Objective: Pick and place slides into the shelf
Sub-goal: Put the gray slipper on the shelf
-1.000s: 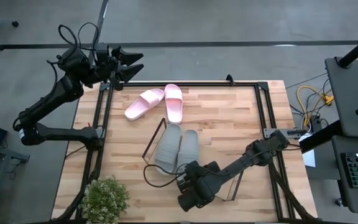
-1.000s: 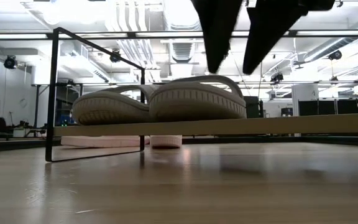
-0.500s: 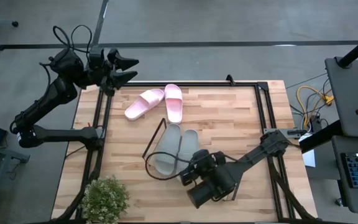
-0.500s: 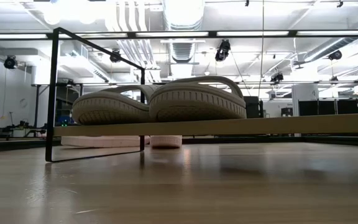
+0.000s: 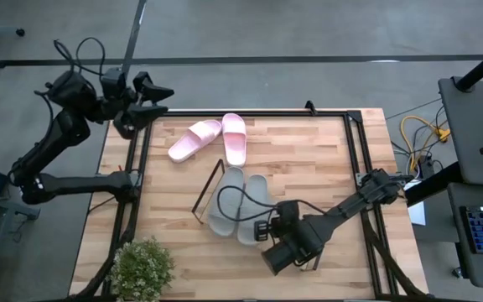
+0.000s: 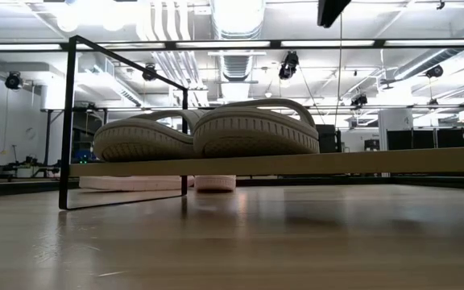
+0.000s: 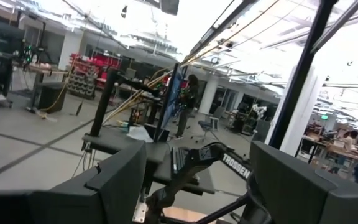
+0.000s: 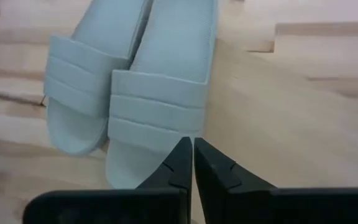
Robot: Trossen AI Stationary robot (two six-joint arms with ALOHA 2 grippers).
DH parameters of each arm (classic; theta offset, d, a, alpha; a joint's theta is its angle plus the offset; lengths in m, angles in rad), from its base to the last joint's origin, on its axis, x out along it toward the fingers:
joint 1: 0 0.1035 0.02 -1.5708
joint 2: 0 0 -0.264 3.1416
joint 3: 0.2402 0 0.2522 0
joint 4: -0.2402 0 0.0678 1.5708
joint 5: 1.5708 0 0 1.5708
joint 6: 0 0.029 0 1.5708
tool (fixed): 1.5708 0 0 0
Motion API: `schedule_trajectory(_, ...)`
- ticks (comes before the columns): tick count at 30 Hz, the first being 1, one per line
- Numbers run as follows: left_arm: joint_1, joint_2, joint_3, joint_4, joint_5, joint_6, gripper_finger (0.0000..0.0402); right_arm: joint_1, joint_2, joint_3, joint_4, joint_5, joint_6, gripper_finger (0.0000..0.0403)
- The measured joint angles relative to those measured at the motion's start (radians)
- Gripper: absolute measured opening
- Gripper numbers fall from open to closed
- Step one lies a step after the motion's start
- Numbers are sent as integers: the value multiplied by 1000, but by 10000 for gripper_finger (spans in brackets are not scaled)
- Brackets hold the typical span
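A: Where's the right pincer [image 8: 188,163]?

B: Low over the counter [image 5: 309,159] at about 5 o'clock, just off the toe ends of the grey slides [image 5: 237,201]. Its fingers are clenched together on nothing; the wrist view shows the tips touching each other, clear of the slide.

A: And the grey pair?

B: Side by side on the shelf [image 6: 312,163], straps up, near its wire frame [image 6: 68,121]. The shelf sits a little below the counter's centre.

A: The pink slides [image 5: 210,138]?

B: On the bare counter at 11 o'clock from the shelf, toes close together, heels spread apart.

A: The left pincer [image 5: 153,92]?

B: Released, fingers spread wide, raised off the counter's 10 o'clock corner, pointing toward 3 o'clock. A plant [image 5: 142,266] stands at the 7 o'clock corner.
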Motion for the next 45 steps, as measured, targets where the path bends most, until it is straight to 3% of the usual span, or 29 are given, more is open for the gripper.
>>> schedule_trajectory(6, 0, -22, 0, 1, 1, 0, 272, -1, 11, -73, 15, 8, 101, 8)
schedule_trajectory(13, 0, -25, 0, 0, 0, 0, 272, -21, 44, -174, 145, 11, 117, 8)
schedule_trajectory(21, 0, -26, 0, 0, 0, 1, 272, -22, 53, -230, 142, 11, 117, 8)
schedule_trajectory(30, 0, -23, 0, 0, 5, 1, 272, -36, 54, -345, 373, 50, 128, 8)
schedule_trajectory(37, 0, -23, 0, 0, 5, 1, 272, -53, 54, -348, 412, 72, 132, 8)
schedule_trajectory(45, 0, -23, 0, 0, 6, 2, 272, -74, 54, -317, 530, 168, 125, 8)
